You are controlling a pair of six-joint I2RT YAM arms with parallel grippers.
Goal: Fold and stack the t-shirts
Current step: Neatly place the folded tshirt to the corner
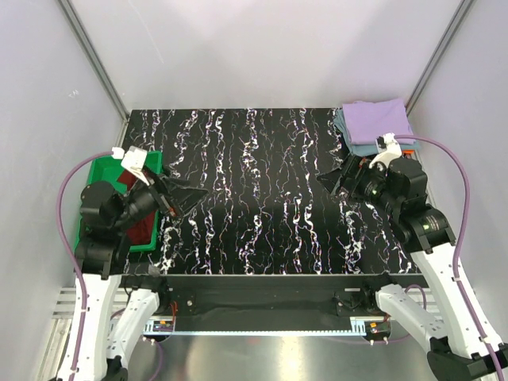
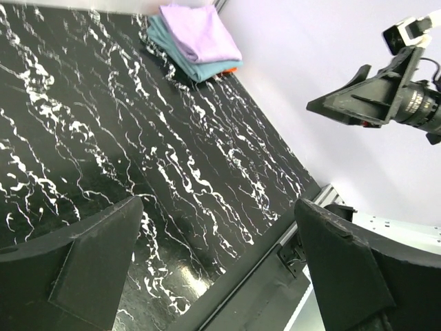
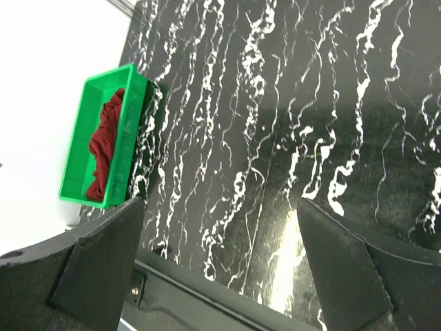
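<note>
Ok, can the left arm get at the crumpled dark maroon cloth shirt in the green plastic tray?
Probably yes: the maroon shirt lies uncovered in the open-topped green tray, which sits right under that arm, and the left gripper is open and empty just beside it.

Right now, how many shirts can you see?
3. The purple shirt lies on the teal shirt at the far right corner; the maroon shirt sits crumpled in the tray. Others may be hidden under the stack.
</note>
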